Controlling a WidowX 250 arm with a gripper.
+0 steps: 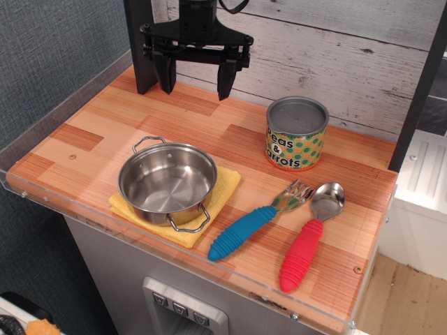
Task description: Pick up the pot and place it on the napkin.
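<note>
Counting one pot (167, 183), one napkin (222, 187)

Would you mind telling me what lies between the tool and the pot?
Nothing: in the only view, bare wooden countertop separates the open tool from the pot on the napkin.

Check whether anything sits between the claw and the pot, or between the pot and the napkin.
Nothing visible does. The claw hangs open over bare counter behind the pot, and the pot already sits directly on the yellow napkin. The Peas & Carrots can stands off to the side.
</note>
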